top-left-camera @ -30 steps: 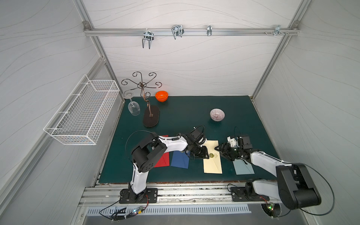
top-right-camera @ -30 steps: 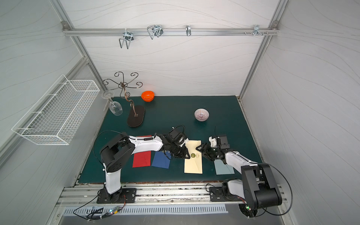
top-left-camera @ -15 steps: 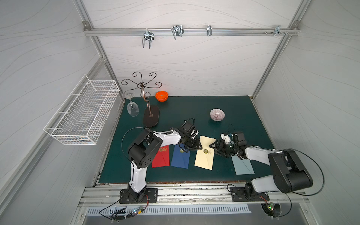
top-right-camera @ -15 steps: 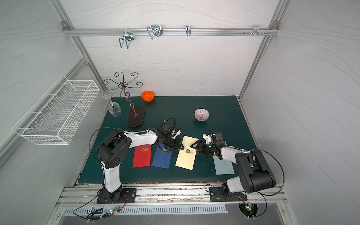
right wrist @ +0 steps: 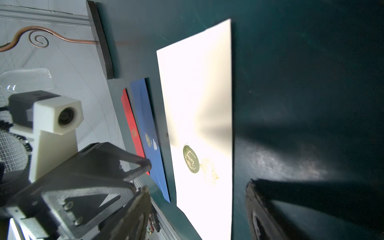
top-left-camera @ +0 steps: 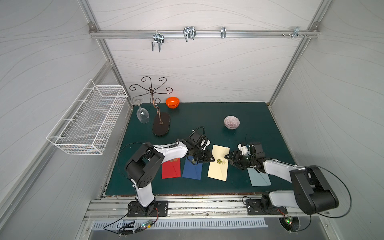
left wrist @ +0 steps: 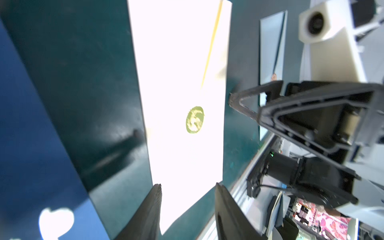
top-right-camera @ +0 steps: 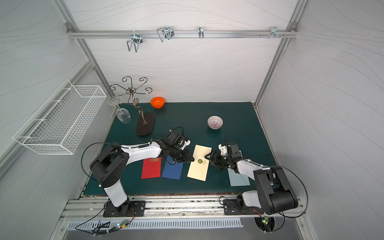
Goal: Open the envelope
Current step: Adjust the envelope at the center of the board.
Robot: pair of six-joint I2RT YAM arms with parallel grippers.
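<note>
Cream envelope point(top-left-camera: 218, 166) lies flat on the green mat point(top-left-camera: 207, 116), between the blue envelope point(top-left-camera: 192, 171) and grey envelope point(top-left-camera: 258, 177). My left claw point(top-left-camera: 210, 159) and right claw point(top-left-camera: 230, 161) flank its 2 long edges, both spread, gripping nothing. The paper looks light, floppy and slippery, so I'd pin 1 edge and pinch the flap beside the gold seal point(top-left-camera: 219, 160).

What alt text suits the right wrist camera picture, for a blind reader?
A cream envelope with a round green seal lies flat on a dark green mat, the open right tool facing it. A blue envelope and a red envelope lie beyond, by the left tool.
</note>
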